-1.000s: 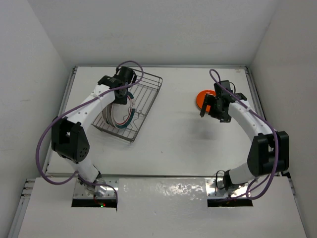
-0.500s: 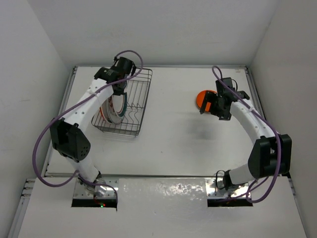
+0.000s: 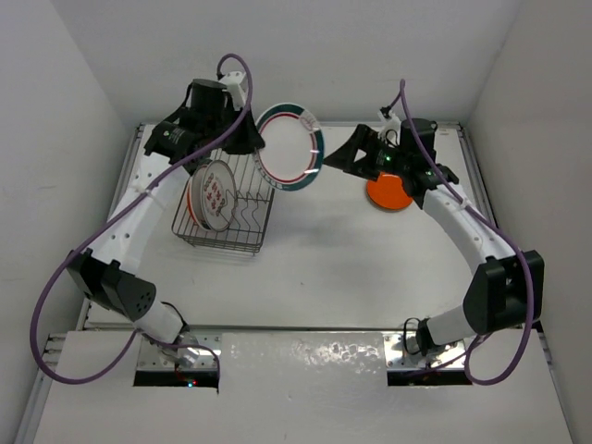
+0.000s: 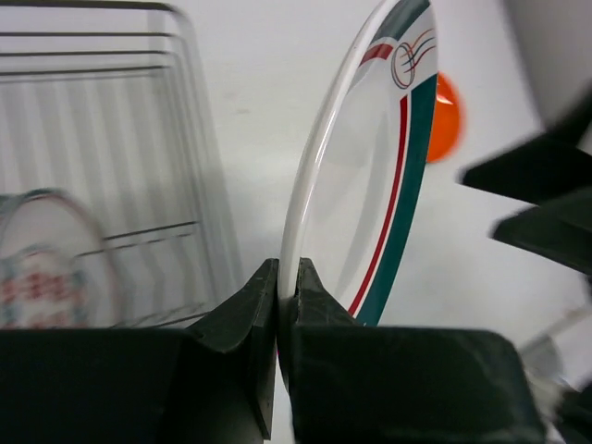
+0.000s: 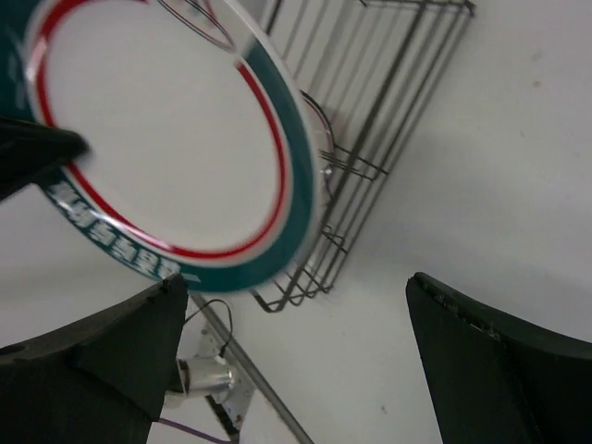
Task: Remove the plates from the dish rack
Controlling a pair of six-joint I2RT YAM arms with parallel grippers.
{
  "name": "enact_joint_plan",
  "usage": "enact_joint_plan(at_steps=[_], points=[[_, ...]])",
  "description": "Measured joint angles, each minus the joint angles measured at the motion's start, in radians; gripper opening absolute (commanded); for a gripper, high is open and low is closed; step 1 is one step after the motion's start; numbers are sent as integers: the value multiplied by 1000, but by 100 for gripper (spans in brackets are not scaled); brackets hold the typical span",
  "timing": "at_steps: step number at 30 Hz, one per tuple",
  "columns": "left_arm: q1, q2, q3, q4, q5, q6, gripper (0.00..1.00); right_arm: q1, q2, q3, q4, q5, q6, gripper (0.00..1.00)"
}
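Note:
My left gripper [image 3: 258, 145] is shut on the rim of the white plate with the teal-and-red rim [image 3: 289, 146] and holds it upright in the air, right of the dish rack [image 3: 228, 222]. In the left wrist view the jaws [image 4: 287, 289] pinch that plate's [image 4: 370, 185] edge. A white plate with red motifs [image 3: 213, 196] stands in the rack. The orange plate [image 3: 389, 193] lies on the table under my right arm. My right gripper [image 3: 339, 158] is open, just right of the held plate [image 5: 166, 139], with nothing between its fingers [image 5: 102, 351].
White walls close in the table at the left, back and right. The rack [image 5: 370, 166] sits near the back left corner. A purple cable loops over each arm.
My left gripper closed on the teal-rimmed plate and lifted it up and to the right, out of the rack. My right arm swung left from the orange plate toward the held plate.

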Motion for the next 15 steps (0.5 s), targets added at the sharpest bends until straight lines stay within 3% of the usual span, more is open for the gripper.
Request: enact_joint_plan(at_steps=[3,6,7,8,9,10,11,12,15], points=[[1,-12,-87,126,194,-87,0,9,8,6,90,-59,19,88],[1,-9,-208,272,362,-192,0,6,31,6,159,-97,44,62],[2,-5,-240,303,400,-222,4,6,38,6,173,-101,46,48],[6,-2,-259,327,426,-246,14,2,42,-1,180,-101,55,33],[14,3,-271,349,450,-269,21,-10,48,-6,183,-97,60,7],[26,9,-275,366,467,-283,40,-19,55,-10,192,-102,65,0],[37,13,-278,372,459,-290,61,-27,58,-12,206,-129,89,0],[44,22,-279,376,454,-300,99,-26,54,-12,222,-131,94,0],[45,31,-253,317,356,-311,100,-28,47,-14,183,-82,77,0]])
